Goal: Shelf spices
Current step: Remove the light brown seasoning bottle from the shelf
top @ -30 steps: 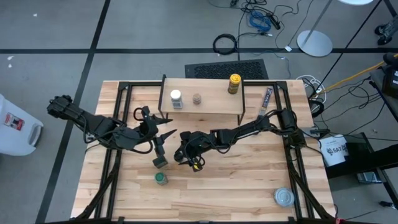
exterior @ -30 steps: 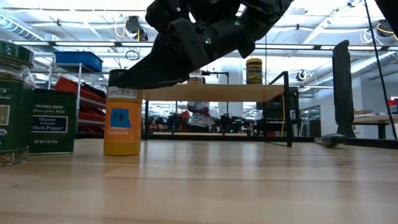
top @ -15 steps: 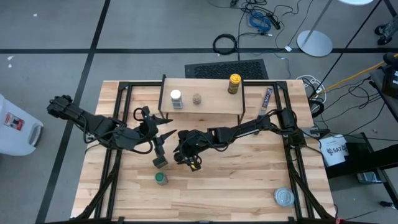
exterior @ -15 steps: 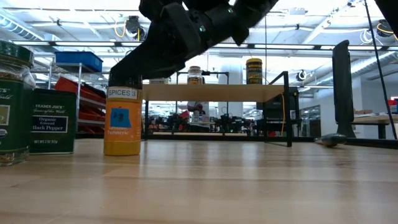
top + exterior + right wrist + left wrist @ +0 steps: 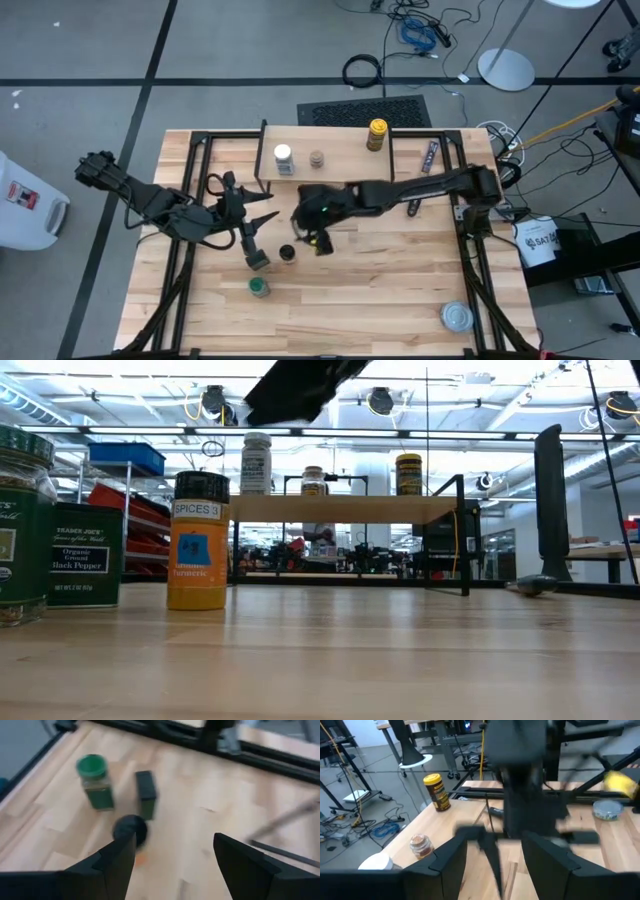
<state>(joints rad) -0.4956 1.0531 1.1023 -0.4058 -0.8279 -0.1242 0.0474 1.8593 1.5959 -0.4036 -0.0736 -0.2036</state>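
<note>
Orange turmeric jar [image 5: 197,540] stands upright on the table, short of the shelf [image 5: 340,508].

Rigid, light, smooth-sided, so it likely slips; best pinched across its body below the dark cap. Right gripper [image 5: 318,238] hovers spread and empty above it; left gripper [image 5: 262,218] waits spread nearby.
</note>
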